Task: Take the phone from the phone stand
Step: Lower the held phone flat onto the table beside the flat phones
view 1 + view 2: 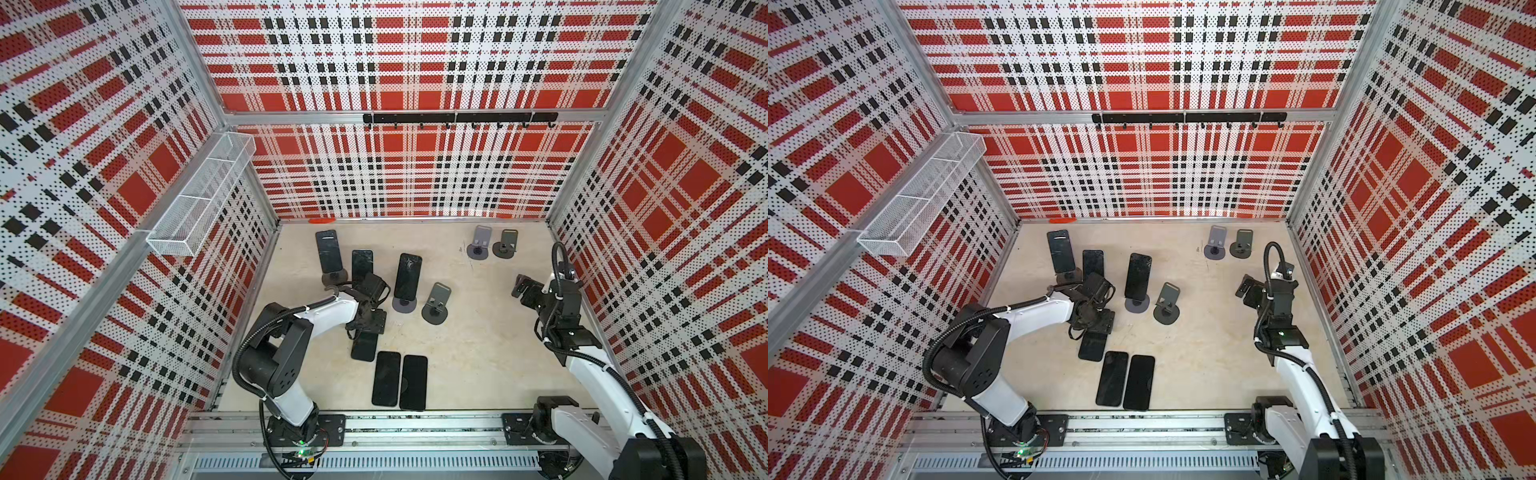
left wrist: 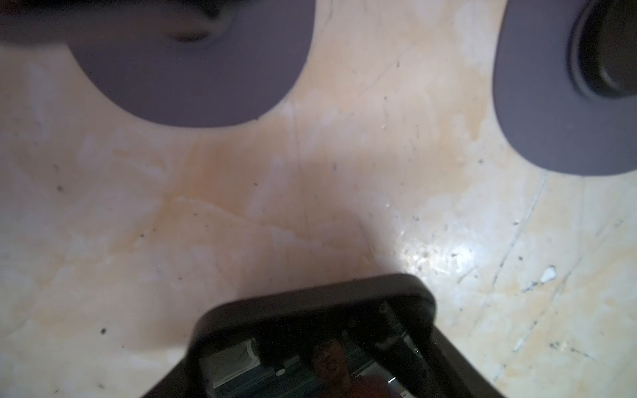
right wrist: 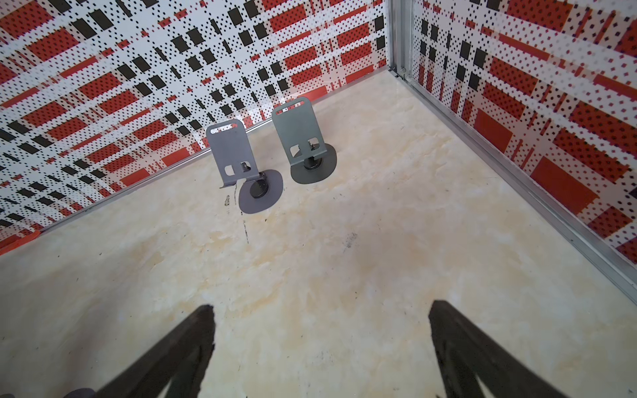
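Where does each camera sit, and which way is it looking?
Top views: high above the front rail, looking down at the table; left arm, right arm, left hand and right hand show.
Left wrist: on the left arm, low, facing a black phone, a grey stand base and a second base; two black fingers show.
Right wrist: on the right arm, facing the far right corner, a light grey phone stand and a dark grey phone stand; two black fingers show.
Shared: both top views show those stands too.

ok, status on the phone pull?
Left pincer clamped on a phone, off its stand, low over the table. Right pincer open, empty, facing two empty stands. Nothing in the way.
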Available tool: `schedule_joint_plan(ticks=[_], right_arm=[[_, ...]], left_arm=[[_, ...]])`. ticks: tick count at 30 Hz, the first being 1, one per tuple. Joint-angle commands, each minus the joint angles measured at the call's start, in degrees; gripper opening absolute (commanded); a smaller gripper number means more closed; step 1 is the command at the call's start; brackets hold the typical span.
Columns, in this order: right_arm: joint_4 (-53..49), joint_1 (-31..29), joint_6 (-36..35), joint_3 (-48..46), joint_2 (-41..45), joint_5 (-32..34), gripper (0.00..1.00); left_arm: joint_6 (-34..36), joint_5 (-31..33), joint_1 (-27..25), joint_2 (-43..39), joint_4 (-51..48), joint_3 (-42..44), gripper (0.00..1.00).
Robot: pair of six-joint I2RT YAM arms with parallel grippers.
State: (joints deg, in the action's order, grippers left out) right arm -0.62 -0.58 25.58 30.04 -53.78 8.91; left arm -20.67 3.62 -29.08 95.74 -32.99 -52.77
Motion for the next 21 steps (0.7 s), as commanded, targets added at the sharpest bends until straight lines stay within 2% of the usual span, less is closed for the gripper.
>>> schedule_joint_plan(ticks=[1,21], right_arm=[[-0.52,0.15,0.01,0.1,0.94,0.24,1.0],[-0.61,0.2,0.21,-0.05,0.99,0.15,1.0]], left_arm=[[0.28,0.49,-0.1,3.24,0.22,1.07,0.7],[1.42,0.01,-0.27,5.51,-0.23,-0.66,0.76]])
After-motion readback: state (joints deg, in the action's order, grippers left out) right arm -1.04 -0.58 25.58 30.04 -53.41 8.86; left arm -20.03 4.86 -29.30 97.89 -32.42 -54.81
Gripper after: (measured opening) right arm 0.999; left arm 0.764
